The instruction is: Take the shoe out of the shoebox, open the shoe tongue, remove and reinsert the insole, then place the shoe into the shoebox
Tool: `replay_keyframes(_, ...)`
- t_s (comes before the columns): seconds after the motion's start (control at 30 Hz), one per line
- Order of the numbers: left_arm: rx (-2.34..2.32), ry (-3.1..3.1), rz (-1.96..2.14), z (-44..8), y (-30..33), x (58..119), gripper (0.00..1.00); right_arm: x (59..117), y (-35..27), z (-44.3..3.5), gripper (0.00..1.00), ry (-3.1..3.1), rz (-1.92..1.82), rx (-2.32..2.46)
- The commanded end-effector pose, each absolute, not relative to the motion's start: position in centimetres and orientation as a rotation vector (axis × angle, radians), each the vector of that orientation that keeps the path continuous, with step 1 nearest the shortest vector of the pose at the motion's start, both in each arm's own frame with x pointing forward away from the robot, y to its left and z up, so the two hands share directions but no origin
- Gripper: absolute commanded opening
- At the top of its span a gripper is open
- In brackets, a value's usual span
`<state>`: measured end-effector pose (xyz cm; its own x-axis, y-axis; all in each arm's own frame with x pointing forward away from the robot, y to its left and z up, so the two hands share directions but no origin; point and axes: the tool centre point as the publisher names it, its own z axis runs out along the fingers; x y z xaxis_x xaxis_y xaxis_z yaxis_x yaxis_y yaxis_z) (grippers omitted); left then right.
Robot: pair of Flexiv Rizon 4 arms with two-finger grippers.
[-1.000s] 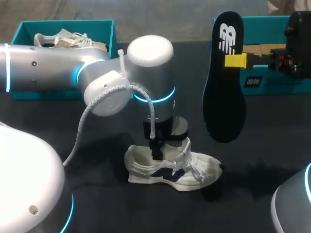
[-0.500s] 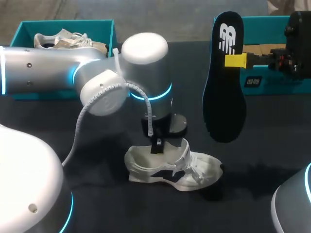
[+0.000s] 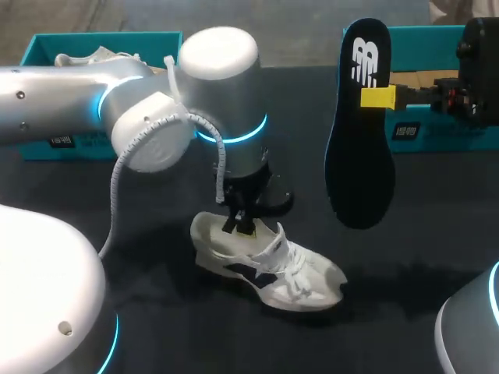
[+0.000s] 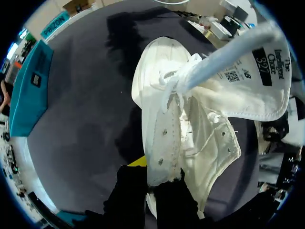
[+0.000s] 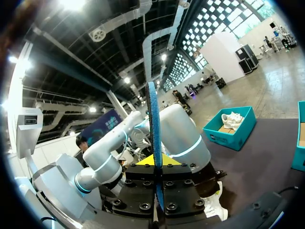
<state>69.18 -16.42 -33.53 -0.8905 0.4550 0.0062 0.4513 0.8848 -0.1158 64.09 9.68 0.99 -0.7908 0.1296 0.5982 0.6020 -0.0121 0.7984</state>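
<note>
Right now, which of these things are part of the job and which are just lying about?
Job: white shoe, gripped by left gripper; black insole, held up by right gripper; one teal box, left box or right box, cannot tell which.
Lying about: second shoe in the left box.

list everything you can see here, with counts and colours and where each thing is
shoe: 1, white with navy, just above the table at the middle, tongue pulled open
insole: 1, black, held up in the air right of the shoe
left box: 1, teal, far left
second shoe: 1, white, inside the left box
right box: 1, teal, far right
table: 1, dark
left arm: 1, silver, reaching over the shoe
right arm: 1, black end showing, far right
left gripper: 1, shut on the shoe's collar
right gripper: 1, yellow-tipped, shut on the insole
</note>
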Motion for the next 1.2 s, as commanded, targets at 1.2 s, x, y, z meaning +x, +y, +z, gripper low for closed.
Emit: replay_keyframes(1.2, -2.08, -2.463, 0.261, -29.4, -13.3, 68.0, 0.0, 64.1, 9.8, 0.9, 0.0, -1.922, -1.858, -0.765)
